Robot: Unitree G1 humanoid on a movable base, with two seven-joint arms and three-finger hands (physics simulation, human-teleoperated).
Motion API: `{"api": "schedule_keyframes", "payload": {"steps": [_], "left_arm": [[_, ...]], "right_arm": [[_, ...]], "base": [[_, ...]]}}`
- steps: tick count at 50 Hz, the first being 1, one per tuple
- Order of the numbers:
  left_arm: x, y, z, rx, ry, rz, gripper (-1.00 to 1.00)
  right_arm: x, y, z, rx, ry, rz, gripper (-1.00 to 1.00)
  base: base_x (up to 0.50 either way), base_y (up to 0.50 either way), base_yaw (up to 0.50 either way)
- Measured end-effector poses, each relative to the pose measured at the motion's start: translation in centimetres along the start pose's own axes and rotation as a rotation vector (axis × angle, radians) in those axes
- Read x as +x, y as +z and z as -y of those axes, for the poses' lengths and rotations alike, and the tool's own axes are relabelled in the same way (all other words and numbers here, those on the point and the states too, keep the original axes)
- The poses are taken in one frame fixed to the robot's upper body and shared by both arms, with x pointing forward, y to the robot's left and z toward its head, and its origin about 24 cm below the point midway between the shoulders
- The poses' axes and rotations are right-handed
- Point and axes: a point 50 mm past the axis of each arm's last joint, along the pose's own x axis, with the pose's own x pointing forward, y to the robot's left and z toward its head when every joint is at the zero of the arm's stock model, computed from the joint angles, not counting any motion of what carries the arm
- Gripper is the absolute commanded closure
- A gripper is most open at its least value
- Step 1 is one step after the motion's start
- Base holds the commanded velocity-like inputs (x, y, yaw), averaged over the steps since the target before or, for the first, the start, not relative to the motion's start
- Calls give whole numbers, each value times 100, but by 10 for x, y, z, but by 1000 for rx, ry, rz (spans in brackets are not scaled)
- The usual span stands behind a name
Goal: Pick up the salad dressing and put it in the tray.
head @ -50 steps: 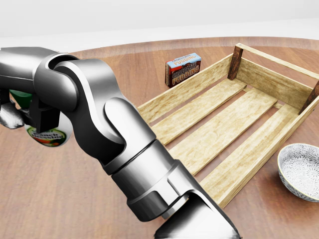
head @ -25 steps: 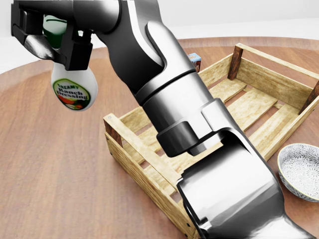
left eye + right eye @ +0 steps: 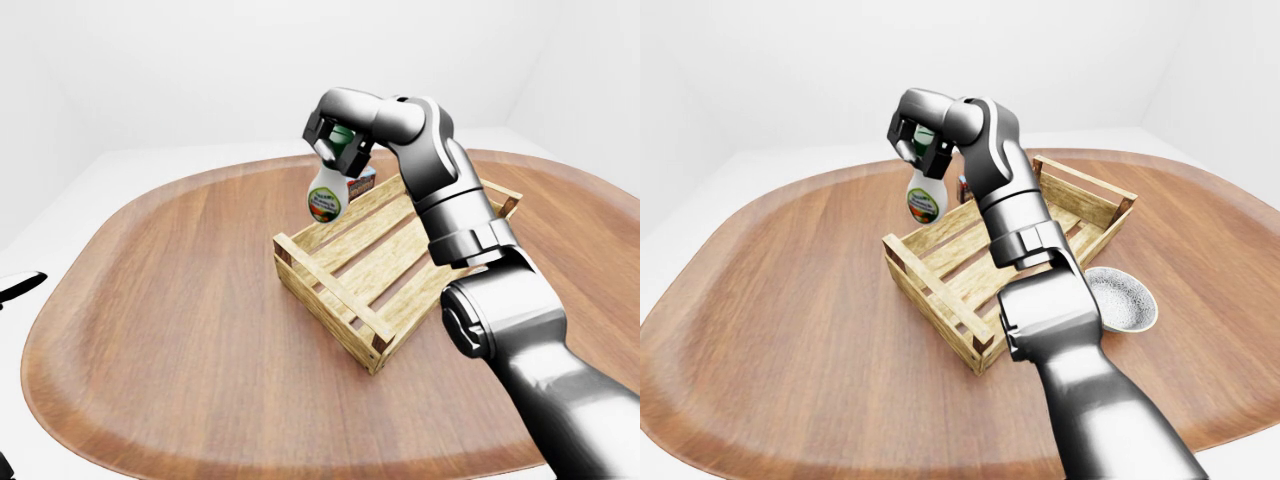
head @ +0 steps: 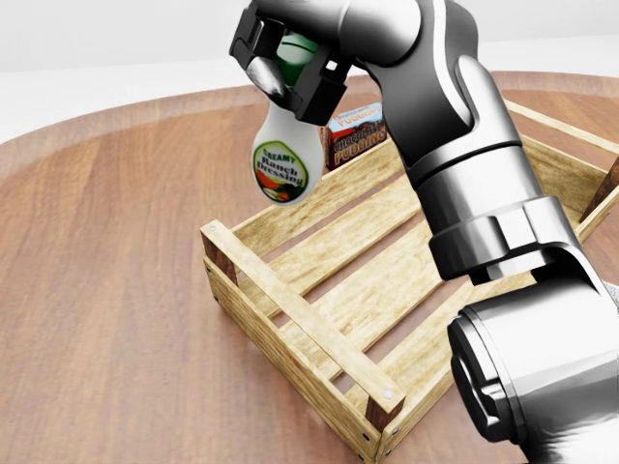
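1. One hand does the work: the right hand (image 4: pixel 290 63) is clamped round the green cap and neck of the salad dressing (image 4: pixel 286 155), so the bottle hangs cap-up below the fingers, clear of everything underneath. Holding it by the top leaves the wide body free, which in my judgement suits lowering it between the tray's walls without the fingers striking the wood.
2. Carried high, the bottle sits over the near-left short end of the tray (image 4: pixel 290 319), about at that rim rather than squarely over the slats. I judge the lift finished and the carry nearly so; a short move further over the slatted floor, then a descent, is what remains.
3. Seen from the head view, the tray lies slantwise near the middle of the tabletop (image 4: pixel 106 290), its near corner pointing toward the view's bottom; its floor is bare slats with gaps, so an upright bottle may tip on release.
4. Just beyond the tray's far-left wall stands a chocolate pudding box (image 4: pixel 355 133), close behind the hanging bottle; a patterned bowl (image 3: pixel 1123 300) rests beside the tray's right-hand long wall, toward the tabletop's right edge.
5. The bottle is white and pear-shaped, with a round green-rimmed label reading "Creamy Ranch Dressing" above a picture of vegetables, and it tilts slightly.
6. At the left edge of the left-eye view only a dark tip of the left hand (image 3: pixel 20 287) shows; I cannot tell how its fingers stand.
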Motion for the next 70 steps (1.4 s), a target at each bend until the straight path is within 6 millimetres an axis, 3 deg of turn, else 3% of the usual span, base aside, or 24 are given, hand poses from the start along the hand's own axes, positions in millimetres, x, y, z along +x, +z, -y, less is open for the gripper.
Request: {"api": "schedule_keyframes", "payload": {"steps": [17, 31, 40, 52, 70], "left_arm": [[0, 0, 0, 3, 0, -1, -100], [1, 1, 1, 3, 0, 3, -100], [1, -1, 1, 4, -1, -1, -100], [0, -3, 1, 5, 1, -13, -100], [0, -6, 1, 5, 0, -23, -100]], "right_arm": [[-31, -110, 0, 161, 40, -329, 100], [-62, -175, -23, 287, 103, -539, 100], [-68, -194, -45, 334, 141, -606, 100], [-64, -203, -69, 351, 93, -646, 100], [-67, -216, -80, 259, -123, -730, 100]], "base": [[0, 0, 0], [0, 0, 0], [0, 0, 0], [0, 0, 0], [0, 0, 0]]}}
